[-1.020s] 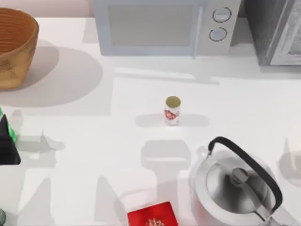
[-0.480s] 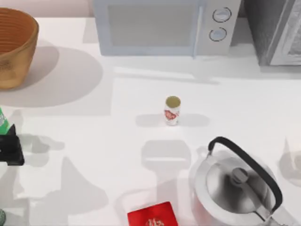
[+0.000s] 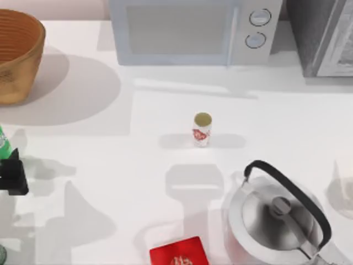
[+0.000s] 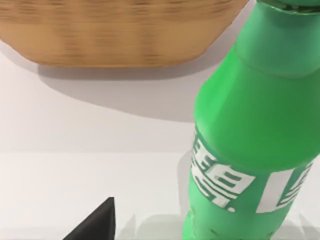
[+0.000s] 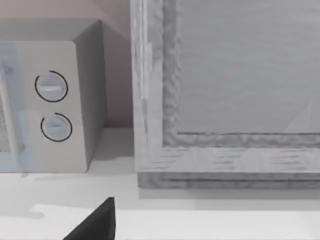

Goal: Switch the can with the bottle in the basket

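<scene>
One black finger (image 4: 96,223) of the left gripper (image 3: 12,175) shows in the left wrist view. It does not touch the bottle (image 4: 250,125). A strip of bare white table (image 4: 75,150) lies between the two, so the left gripper is spread apart and holds nothing. The green bottle stands just beside that finger, with white letters on its side.

From above, the bottle (image 3: 3,142) is at the far left edge of the table, just past the left gripper, on the side where the basket (image 3: 22,61) is. The bottle is out of the basket and near it, but not touching it. The brown basket sits in the back left corner.

The can (image 3: 202,130) stands upright in the middle of the table, well apart from the bottle, the basket and the left gripper.

A silver kettle (image 3: 278,221) is at the front right, and a red box (image 3: 179,254) lies at the front edge. A microwave (image 3: 187,30) stands at the back.

The right gripper (image 5: 95,225) is parked, facing the microwave's knobs. It is not clear whether it is spread or closed.
</scene>
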Controlling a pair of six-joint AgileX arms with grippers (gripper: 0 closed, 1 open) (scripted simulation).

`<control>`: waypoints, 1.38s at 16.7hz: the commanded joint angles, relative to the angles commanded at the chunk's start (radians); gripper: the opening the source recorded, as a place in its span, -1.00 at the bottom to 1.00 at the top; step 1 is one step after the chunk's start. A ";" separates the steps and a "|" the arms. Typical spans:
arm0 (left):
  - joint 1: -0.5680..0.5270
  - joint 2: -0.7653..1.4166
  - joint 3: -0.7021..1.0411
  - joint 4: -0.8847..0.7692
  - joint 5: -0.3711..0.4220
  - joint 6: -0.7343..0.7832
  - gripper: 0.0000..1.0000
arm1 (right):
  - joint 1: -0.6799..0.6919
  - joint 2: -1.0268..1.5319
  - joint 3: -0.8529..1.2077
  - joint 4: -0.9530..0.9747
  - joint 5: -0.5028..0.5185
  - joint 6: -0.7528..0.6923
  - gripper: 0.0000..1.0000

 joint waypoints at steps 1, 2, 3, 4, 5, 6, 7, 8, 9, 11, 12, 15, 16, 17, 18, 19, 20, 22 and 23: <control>-0.004 -0.003 -0.004 -0.002 -0.001 -0.001 1.00 | 0.000 0.000 0.000 0.000 0.000 0.000 1.00; -0.006 0.000 -0.002 0.000 -0.003 -0.001 1.00 | 0.000 0.000 0.000 0.000 0.000 0.000 1.00; -0.013 0.011 0.006 0.007 -0.009 -0.004 1.00 | 0.000 0.000 0.000 0.000 0.000 0.000 1.00; -0.024 0.034 0.020 0.020 -0.019 -0.009 1.00 | 0.000 0.000 0.000 0.000 0.000 0.000 1.00; -0.036 0.066 0.036 0.038 -0.030 -0.014 1.00 | 0.000 0.000 0.000 0.000 0.000 0.000 1.00; -0.047 0.106 0.054 0.061 -0.040 -0.018 1.00 | 0.000 0.000 0.000 0.000 0.000 0.000 1.00; -0.057 0.152 0.073 0.087 -0.049 -0.021 1.00 | 0.000 0.000 0.000 0.000 0.000 0.000 1.00; -0.064 0.202 0.093 0.116 -0.055 -0.024 1.00 | 0.000 0.000 0.000 0.000 0.000 0.000 1.00; -0.068 0.252 0.113 0.145 -0.059 -0.025 1.00 | 0.000 0.000 0.000 0.000 0.000 0.000 1.00; -0.070 0.343 0.147 0.202 -0.059 -0.025 1.00 | 0.000 0.000 0.000 0.000 0.000 0.000 1.00; -0.068 0.378 0.159 0.225 -0.057 -0.025 1.00 | 0.000 0.000 0.000 0.000 0.000 0.000 1.00; -0.063 0.424 0.172 0.257 -0.051 -0.022 1.00 | 0.000 0.000 0.000 0.000 0.000 0.000 1.00; -0.063 0.424 0.172 0.257 -0.051 -0.022 1.00 | 0.000 0.000 0.000 0.000 0.000 0.000 1.00; -0.063 0.424 0.172 0.257 -0.051 -0.022 1.00 | 0.000 0.000 0.000 0.000 0.000 0.000 1.00; -0.063 0.424 0.172 0.257 -0.051 -0.022 1.00 | 0.000 0.000 0.000 0.000 0.000 0.000 1.00; -0.063 0.424 0.172 0.257 -0.051 -0.022 0.85 | 0.000 0.000 0.000 0.000 0.000 0.000 1.00; -0.063 0.424 0.172 0.257 -0.051 -0.022 0.70 | 0.000 0.000 0.000 0.000 0.000 0.000 1.00; -0.063 0.424 0.172 0.257 -0.051 -0.022 0.40 | 0.000 0.000 0.000 0.000 0.000 0.000 1.00; -0.063 0.424 0.172 0.257 -0.051 -0.022 0.25 | 0.000 0.000 0.000 0.000 0.000 0.000 1.00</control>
